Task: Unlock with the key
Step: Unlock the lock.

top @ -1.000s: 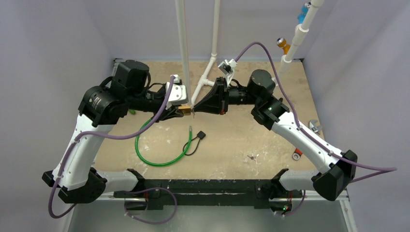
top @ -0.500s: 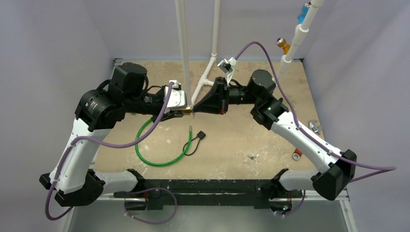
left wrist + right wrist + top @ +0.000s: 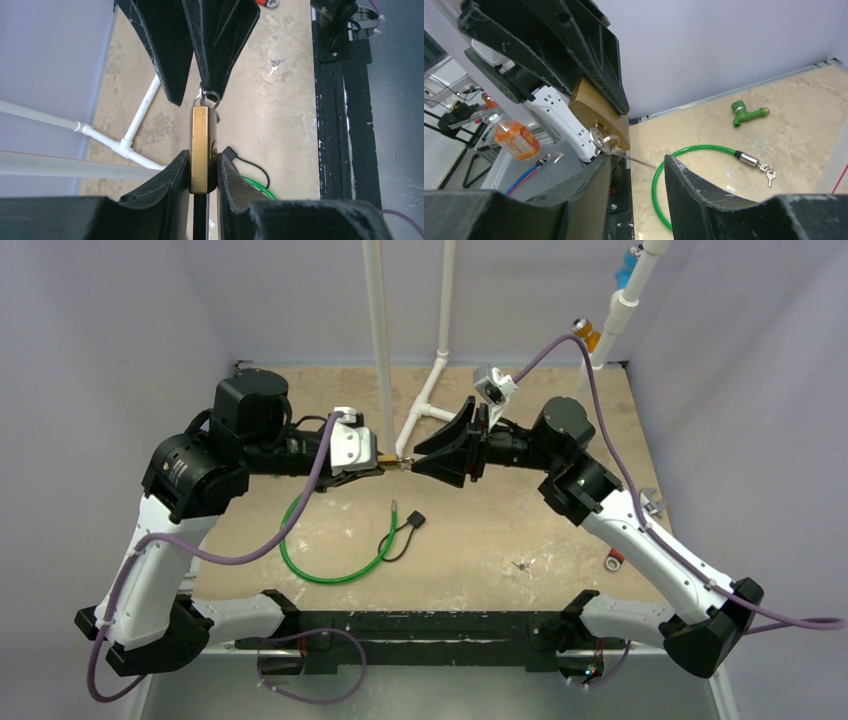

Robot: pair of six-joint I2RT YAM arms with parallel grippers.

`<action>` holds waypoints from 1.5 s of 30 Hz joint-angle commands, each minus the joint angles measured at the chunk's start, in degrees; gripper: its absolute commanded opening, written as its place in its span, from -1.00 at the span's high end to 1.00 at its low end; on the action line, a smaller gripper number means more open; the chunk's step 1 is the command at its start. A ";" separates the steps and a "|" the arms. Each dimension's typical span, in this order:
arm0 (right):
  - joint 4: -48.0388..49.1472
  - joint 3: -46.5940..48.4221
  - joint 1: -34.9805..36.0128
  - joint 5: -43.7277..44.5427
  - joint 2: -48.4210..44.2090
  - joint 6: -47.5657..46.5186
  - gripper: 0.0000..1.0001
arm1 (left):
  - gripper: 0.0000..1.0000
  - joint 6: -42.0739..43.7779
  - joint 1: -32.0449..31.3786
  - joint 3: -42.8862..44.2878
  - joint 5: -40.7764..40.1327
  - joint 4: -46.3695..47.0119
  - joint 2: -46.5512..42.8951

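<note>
A sand-coloured table (image 3: 480,530) fills the middle of the top view, with two white pipes (image 3: 378,340) rising from its far edge at the upper centre. Both arms reach inward and meet above the table just below those pipes. The left gripper (image 3: 372,462) comes in from the left of the frame and the right gripper (image 3: 412,462) from the right. A green cable loop (image 3: 335,581) lies on the table in the lower centre, below the left arm's wrist. The brass padlock (image 3: 202,150) is held off the table, clamped edge-on between the left gripper's two fingers, its shackle end hidden down between them. The right gripper's fingers stand apart. In the right wrist view the gap between them is wide and nothing is pinched there. The key (image 3: 603,138) sits in the padlock's end face on a small ring, just beside one right finger (whether they touch cannot be told). A spare pair of small keys (image 3: 519,565) lies on the table at lower right, well apart from both grippers.
</note>
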 commanded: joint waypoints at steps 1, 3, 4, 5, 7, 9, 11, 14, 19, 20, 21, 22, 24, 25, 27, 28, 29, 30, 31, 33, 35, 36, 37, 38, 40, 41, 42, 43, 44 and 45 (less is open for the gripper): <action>4.30 -1.44 0.05 4.73 -3.36 -4.42 0.03 | 1.00 0.07 -0.33 -0.14 2.82 5.55 -1.63; 6.47 -2.19 0.05 5.86 -4.59 -5.09 -0.10 | 1.00 -0.17 -0.36 -0.27 2.99 5.59 -1.64; 7.89 -2.38 0.05 5.30 -4.75 -4.76 -0.12 | 1.00 -0.26 -0.39 -0.32 3.12 5.61 -1.63; 8.62 -2.27 0.03 4.64 -4.63 -4.56 -0.13 | 1.00 -0.34 -0.41 -0.31 3.17 5.71 -1.63; 8.68 -1.14 0.10 2.72 -3.33 -3.89 -0.08 | 1.00 -0.56 -0.56 -0.28 3.10 5.84 -1.71; 8.27 -0.48 0.13 1.15 -2.41 -3.53 0.04 | 1.00 -0.60 -0.50 -0.26 3.01 5.97 -1.77; 8.60 -0.39 0.13 0.11 -1.72 -2.63 0.18 | 1.00 -0.73 -0.50 -0.20 2.92 6.06 -1.81; 7.92 -0.12 0.30 -0.95 -0.87 -2.41 0.30 | 1.00 -0.83 -0.58 -0.19 2.92 6.36 -1.77; 8.25 0.14 0.82 -1.87 -0.75 -2.22 0.24 | 1.00 -0.90 -0.68 -0.09 2.49 6.51 -1.50; 8.82 0.15 0.83 -2.31 -0.96 -2.07 0.17 | 1.00 -0.95 -0.75 -0.08 2.41 6.54 -1.51; 9.58 -0.05 0.91 -2.75 -1.14 -1.75 0.10 | 1.00 -1.00 -0.76 -0.02 2.39 6.55 -1.40; 10.37 -0.29 0.91 -3.27 -1.33 -1.39 0.07 | 1.00 -1.01 -0.76 -0.03 2.39 6.56 -1.38; 11.43 -0.70 0.90 -3.97 -1.86 -1.05 0.03 | 1.00 -1.01 -0.76 -0.09 2.30 6.54 -1.38; 11.75 -0.86 0.92 -4.06 -2.15 -1.02 0.02 | 1.00 -1.00 -0.76 -0.10 2.30 6.51 -1.42; 12.06 -1.27 0.92 -4.42 -2.91 -1.55 0.03 | 1.00 -0.94 -0.86 -0.10 2.30 6.47 -1.41; 12.35 -1.44 0.92 -5.29 -3.28 -1.75 0.05 | 1.00 -0.92 -0.85 -0.09 2.30 6.40 -1.45; 12.68 -1.65 0.90 -5.57 -3.59 -1.71 0.06 | 1.00 -0.86 -0.85 -0.17 2.34 6.36 -1.45; 12.66 -1.61 0.90 -5.56 -3.76 -2.06 0.11 | 1.00 -0.84 -0.85 -0.18 2.38 6.33 -1.46; 13.02 -1.55 0.88 -5.18 -3.83 -2.00 0.16 | 1.00 -0.83 -0.93 -0.19 2.37 6.36 -1.39; 14.04 -1.16 0.90 -6.34 -2.85 -0.71 0.26 | 1.00 -0.90 -0.98 -0.19 2.37 6.46 -1.37; 14.34 -0.83 1.03 -6.96 -2.02 -0.07 0.32 | 1.00 -0.92 -1.09 -0.19 2.39 6.52 -1.49; 14.40 -0.81 1.16 -7.07 -1.66 -0.06 0.33 | 1.00 -0.98 -1.11 -0.19 2.39 6.55 -1.45; 14.37 -0.81 1.45 -7.04 -1.35 -0.06 0.33 | 1.00 -1.00 -1.11 -0.10 2.39 6.51 -1.50; 14.02 -0.77 1.64 -7.00 -1.13 -0.19 0.33 | 1.00 -1.01 -1.17 -0.10 2.37 6.55 -1.46; 12.94 -0.50 2.24 -6.89 -0.67 -0.89 0.34 | 1.00 -1.01 -1.20 0.05 2.39 6.49 -1.43; 12.46 -0.39 2.51 -6.73 -0.61 -1.34 0.34 | 1.00 -1.01 -1.20 0.07 2.39 6.54 -1.47; 12.24 -0.30 2.77 -6.44 -0.53 -1.60 0.35 | 1.00 -1.03 -1.22 0.07 2.39 6.51 -1.45; 12.10 -0.28 2.99 -5.98 -0.54 -1.90 0.39 | 1.00 -1.01 -1.25 0.07 2.42 6.50 -1.46; 11.81 -0.16 3.20 -5.70 -0.41 -2.14 0.45 | 1.00 -1.03 -1.25 0.01 2.47 6.59 -1.42; 10.87 0.26 3.43 -5.35 -0.17 -2.64 0.51 | 1.00 -1.09 -1.28 -0.01 2.48 6.67 -1.43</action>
